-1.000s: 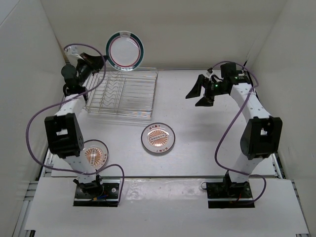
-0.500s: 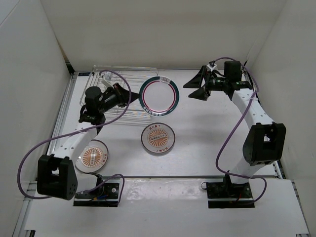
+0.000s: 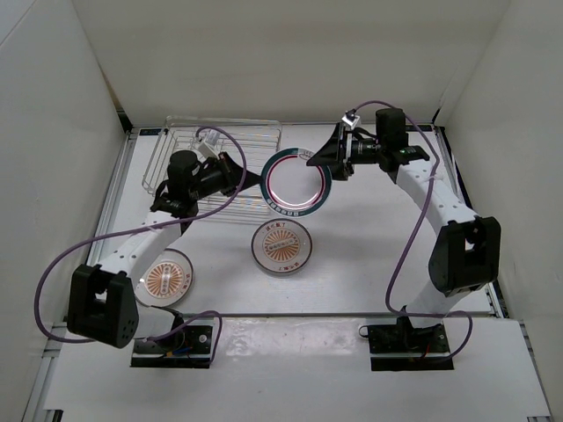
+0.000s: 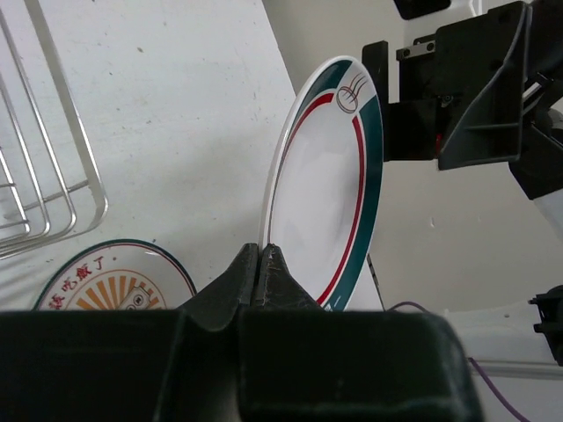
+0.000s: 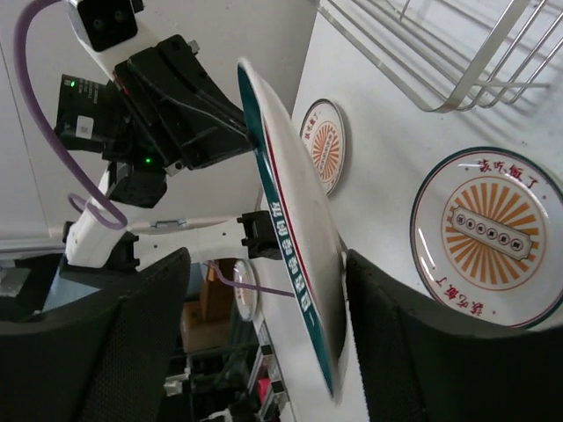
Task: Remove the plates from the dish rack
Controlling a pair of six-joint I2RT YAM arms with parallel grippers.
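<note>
- Nearest, at about 8 o'clock on the bench (image 3: 378, 255), one sunburst plate (image 3: 167, 277) lies flat beside the base of the left arm (image 3: 132, 251). It has not moved over the last second.
- A little farther in, near the bench's middle, the second sunburst plate (image 3: 281, 246) also lies flat and has not moved.
- Just beyond it, at its 12 o'clock, the green-rimmed plate (image 3: 296, 182) is held off the bench with its face tilted up toward the overhead camera. A second ago it was up at about 11 o'clock, over the rack's far side. The left arm has since swung it across to the centre.
- The left gripper (image 4: 260, 264) is clamped on that plate's rim as before, its fingers pressed together on the thin edge.
- The right gripper (image 3: 330, 161) has changed most. It waited well apart at about 2 o'clock and has now come in, fingers spread, one on each side of the plate's opposite rim. The right wrist view shows a gap on one side, so it does not grip yet.
- Farthest, at 10 to 11 o'clock, the dish rack (image 3: 211, 163) shows no plate in it.
- Judgement: all three plates are out of the rack, and this looks like a hand-over from left to right. What remains is for the right gripper to close, the left to let go, and the plate to be laid flat.
</note>
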